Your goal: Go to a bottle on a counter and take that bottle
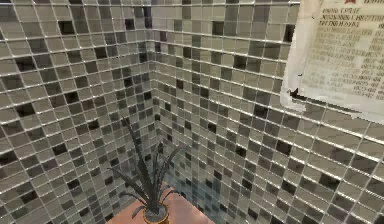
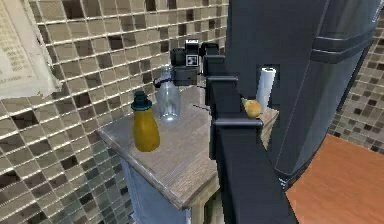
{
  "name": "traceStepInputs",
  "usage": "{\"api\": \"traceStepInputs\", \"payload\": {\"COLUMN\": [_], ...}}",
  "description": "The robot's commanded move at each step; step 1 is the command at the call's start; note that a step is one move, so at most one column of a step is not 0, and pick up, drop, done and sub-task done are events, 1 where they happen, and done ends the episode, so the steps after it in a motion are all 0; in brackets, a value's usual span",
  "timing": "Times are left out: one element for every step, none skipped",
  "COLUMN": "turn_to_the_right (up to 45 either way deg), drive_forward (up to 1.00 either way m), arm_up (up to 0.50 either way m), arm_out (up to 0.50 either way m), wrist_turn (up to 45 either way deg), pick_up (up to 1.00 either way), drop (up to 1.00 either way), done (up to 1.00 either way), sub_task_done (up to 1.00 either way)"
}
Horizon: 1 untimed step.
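Starting nearest us, our arm [image 2: 238,150] runs up the arm side view just right of the middle, over the table [image 2: 180,165]. A yellow bottle [image 2: 146,124] with a dark cap stands upright on the table, left of the arm and short of its tip. Farther out stands a clear bottle [image 2: 168,100], possibly a glass, also upright. The end effector [image 2: 176,70] sits at its top, and we cannot tell whether they touch or whether anything is held. We judge the clear bottle the likelier target, lying just below the end effector. Right of the arm are a small yellow lump [image 2: 252,107] and a white paper roll [image 2: 266,86], beside a dark fridge [image 2: 325,80]. The tiled wall [image 2: 100,60] beyond carries a poster [image 2: 20,50]. In the forward view, a potted plant [image 1: 150,185] stands in the tiled corner.
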Motion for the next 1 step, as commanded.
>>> {"api": "traceStepInputs", "payload": {"turn_to_the_right": [0.0], "drive_forward": [0.0], "arm_up": [0.0], "arm_out": [0.0], "wrist_turn": [0.0], "pick_up": [1.0], "drop": [0.0], "done": [0.0], "sub_task_done": [0.0]}}
